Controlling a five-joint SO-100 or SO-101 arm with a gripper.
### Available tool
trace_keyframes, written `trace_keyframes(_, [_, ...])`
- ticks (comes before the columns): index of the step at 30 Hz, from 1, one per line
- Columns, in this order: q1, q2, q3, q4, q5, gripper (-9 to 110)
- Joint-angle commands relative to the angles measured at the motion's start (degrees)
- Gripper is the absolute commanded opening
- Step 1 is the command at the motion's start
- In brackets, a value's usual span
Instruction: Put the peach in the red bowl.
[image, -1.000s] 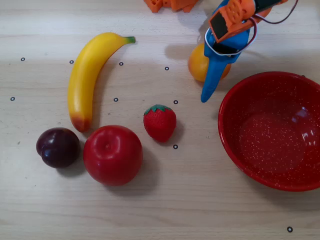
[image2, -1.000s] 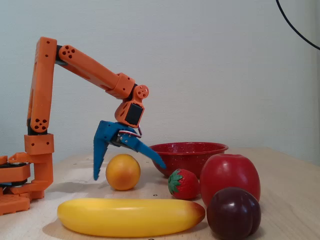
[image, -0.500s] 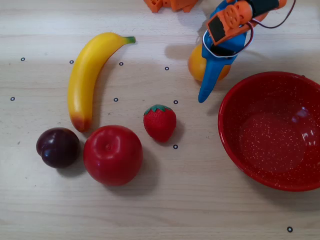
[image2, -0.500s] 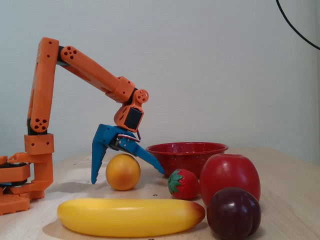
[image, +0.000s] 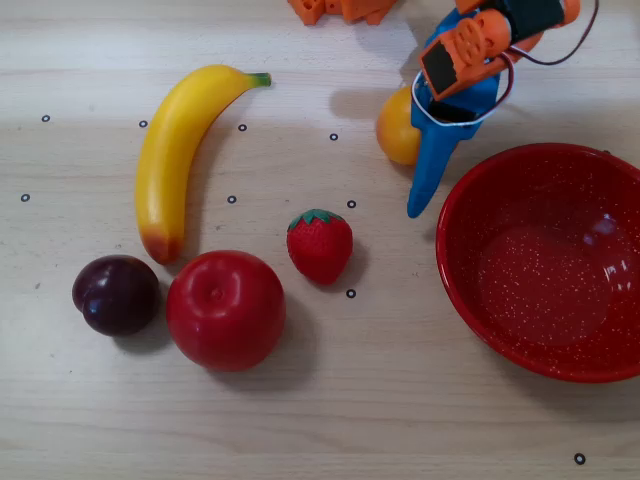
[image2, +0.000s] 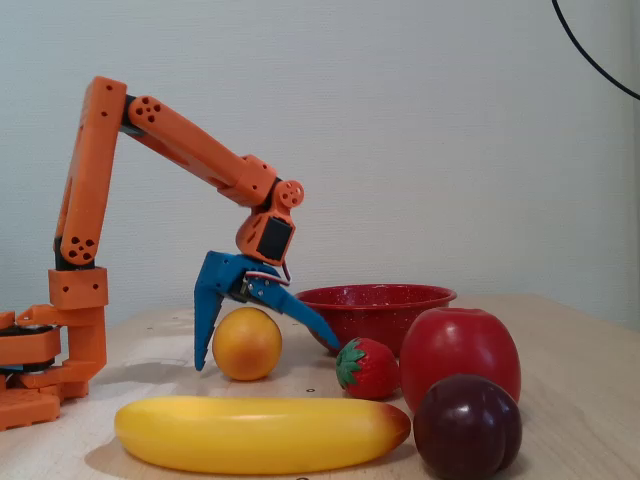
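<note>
You've got open bench (image: 400, 420) along the near edge of the overhead view and in the strip between strawberry (image: 320, 245) and bowl (image: 470, 300). Left half is crowded: banana (image: 175, 150), plum (image: 116, 294) and apple (image: 225, 310), the plum just beside the apple. Arm base is cut off at the top edge in the overhead view; the fixed view shows more of it, cut by the left edge.

Bowl sits at the right in the overhead view, its right rim cut by the frame edge. Inside you see only red speckled glaze w/ a glare patch, no fruit in it.

Peach (image2: 246, 343) rests on the bench just left of the bowl, apart from its rim. Tool (image2: 270, 355) is spread wide open and straddles the peach: in the fixed view one blue finger (image2: 207, 320) drops on its left, the other slants down twd the bowl side. Can't tell if either finger touches it; nothing is gripped.

In the overhead view the tool body covers most of the peach, only its left part shows. In the fixed view the strawberry and apple hide the bowl's lower right wall.
</note>
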Motion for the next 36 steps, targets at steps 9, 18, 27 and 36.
trace_keyframes(9, [-1.14, 2.20, -4.66, 0.79, 1.32, 70])
trace_keyframes(18, [-1.67, 2.37, -4.39, 2.02, 0.18, 69])
trace_keyframes(27, [-2.46, 3.25, -4.22, 2.11, -0.97, 61])
trace_keyframes(36, [-3.25, 3.87, -3.43, 1.41, -0.79, 51])
